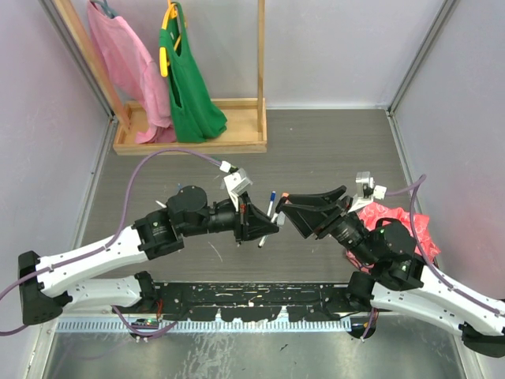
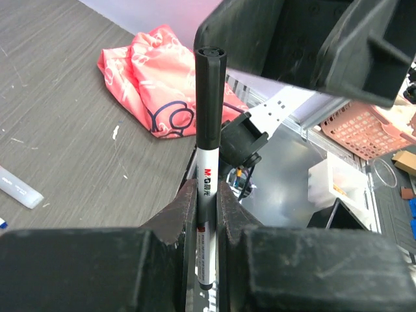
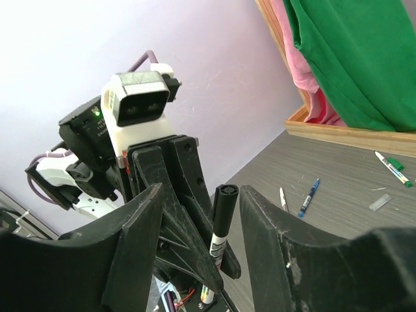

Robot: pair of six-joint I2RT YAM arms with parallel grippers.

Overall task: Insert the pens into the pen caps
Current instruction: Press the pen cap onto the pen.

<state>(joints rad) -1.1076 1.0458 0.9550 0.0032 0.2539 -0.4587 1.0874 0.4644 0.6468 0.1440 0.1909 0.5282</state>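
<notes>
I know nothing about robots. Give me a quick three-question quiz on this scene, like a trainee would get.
1. True or false: the left end effector grips the pen by its white barrel.
2. The right end effector has its jaws: A) clamped on the pen; B) apart, one on each side of the pen's black end; C) resting on the table.
3. Missing word: on the rack hang a pink cloth and a ____ one.

Key: 1 true; 2 B; 3 green, the green cloth.
</notes>
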